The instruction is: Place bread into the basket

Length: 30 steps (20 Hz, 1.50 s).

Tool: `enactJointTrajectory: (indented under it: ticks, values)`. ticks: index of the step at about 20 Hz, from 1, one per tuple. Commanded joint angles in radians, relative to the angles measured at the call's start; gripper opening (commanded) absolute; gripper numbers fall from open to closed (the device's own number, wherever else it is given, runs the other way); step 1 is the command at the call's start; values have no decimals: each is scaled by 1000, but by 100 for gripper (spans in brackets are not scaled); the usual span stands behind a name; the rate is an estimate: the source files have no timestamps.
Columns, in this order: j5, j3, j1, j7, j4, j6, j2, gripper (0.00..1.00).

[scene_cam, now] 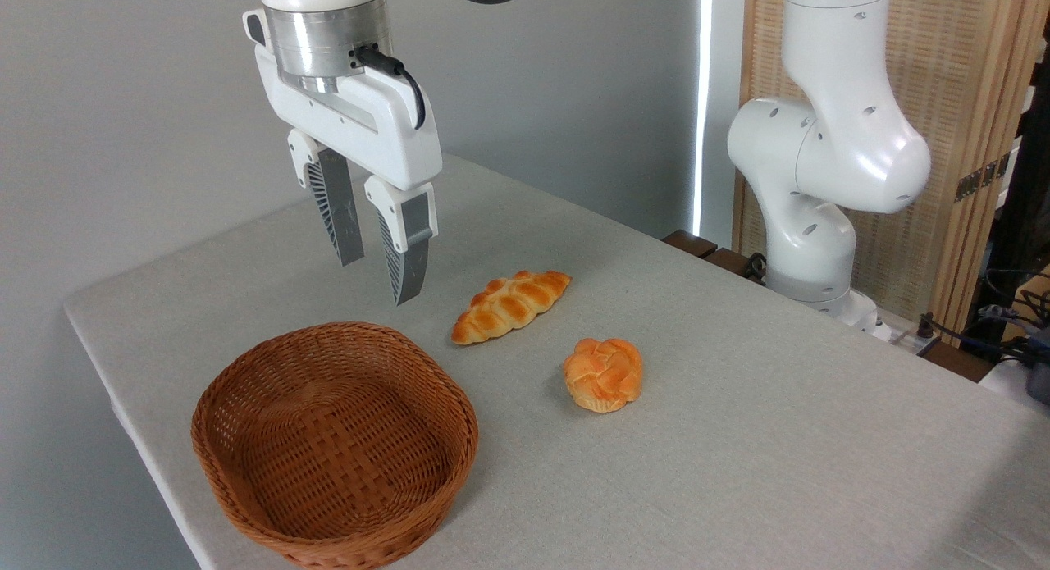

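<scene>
Three items rest on the grey-clothed counter: a braided loaf near the middle, a round knotted bun just beside it toward the near edge, and an oval wicker basket at the near left corner. We see the claw hanging above the counter between basket and loaf, its jaws fully open and holding nothing. We judge the approach step to be in hand, with no grasp made. The next move calls for shifting right over the loaf, aligning across its narrow width, then descending. The basket holds nothing.
</scene>
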State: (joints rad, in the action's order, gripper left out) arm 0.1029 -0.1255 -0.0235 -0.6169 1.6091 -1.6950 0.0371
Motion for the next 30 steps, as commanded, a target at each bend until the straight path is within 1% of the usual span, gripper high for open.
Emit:
enactJointTrajectory:
  ticks: [1,8,14,17,21,22,23,24,26,28,29,30]
  values:
    - [14,0,-4,-3,-12,31,-5,100]
    - [6,-2,-4,-6,-12,31,3,100]
    - [1,-19,-3,-7,58,17,-23,100]
    - [1,-17,-4,-9,135,-27,-75,100]
    - [3,-19,-3,-7,313,-182,-183,100]
    - [4,-20,-1,-7,336,-192,-201,100]
    - [6,-20,13,-6,360,-192,-224,100]
    - [6,-17,36,-6,392,-192,-259,100]
    - [11,-16,53,-6,455,-193,-310,100]
    - [12,-20,74,-6,495,-192,-339,100]
    - [15,-20,95,-6,518,-193,-342,100]
    - [15,-23,105,-6,528,-192,-342,100]
